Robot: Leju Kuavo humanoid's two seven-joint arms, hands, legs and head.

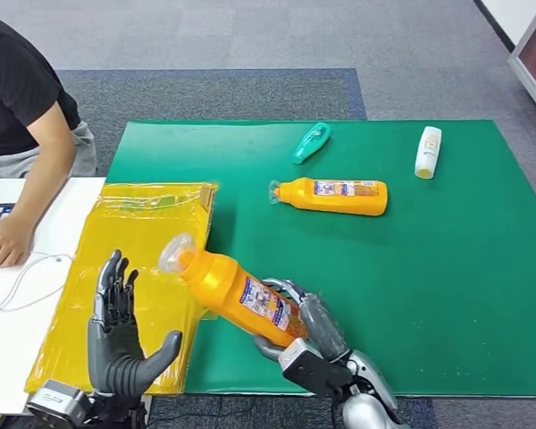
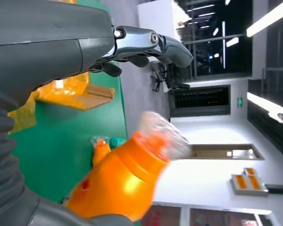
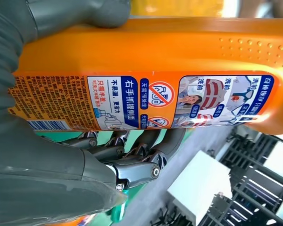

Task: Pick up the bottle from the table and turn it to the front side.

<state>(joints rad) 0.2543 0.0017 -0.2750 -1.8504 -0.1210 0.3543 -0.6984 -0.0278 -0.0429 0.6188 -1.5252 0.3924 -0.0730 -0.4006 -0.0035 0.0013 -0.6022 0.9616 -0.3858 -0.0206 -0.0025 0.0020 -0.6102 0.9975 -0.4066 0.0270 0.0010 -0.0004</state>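
Nearest the head camera, at the bottom of the frame, the right hand point(image 1: 299, 335) grips an orange bottle point(image 1: 235, 290) around its lower body, its fingers wrapped over the label. That held bottle is lifted off the green mat point(image 1: 454, 295) and slants up toward the left, its clear cap point(image 1: 176, 254) hanging over the edge of a yellow plastic bag point(image 1: 130, 232). Lower left, the left hand point(image 1: 121, 335) stands upright with its fingers apart and thumb out, holding nothing, just beside the cap end but not touching it. Farther up the mat lie a second orange bottle point(image 1: 332, 196) on its side, a teal tube point(image 1: 311, 142) and a small white bottle point(image 1: 428, 151) toward the upper right. A person's arm point(image 1: 32, 179) rests on a white table point(image 1: 16, 304) at the upper left. From the left wrist, the spread fingers point(image 2: 151, 44) reach across the top of the picture, while the blurred cap and orange shoulder of the held bottle point(image 2: 122, 183) sit low in the middle, apart from them. From the right wrist, the bottle point(image 3: 168, 52) fills the upper half with its printed label point(image 3: 140, 101) facing the camera, the thumb point(image 3: 79, 12) pressing one side and the darker fingers point(image 3: 133, 155) curled on the other.
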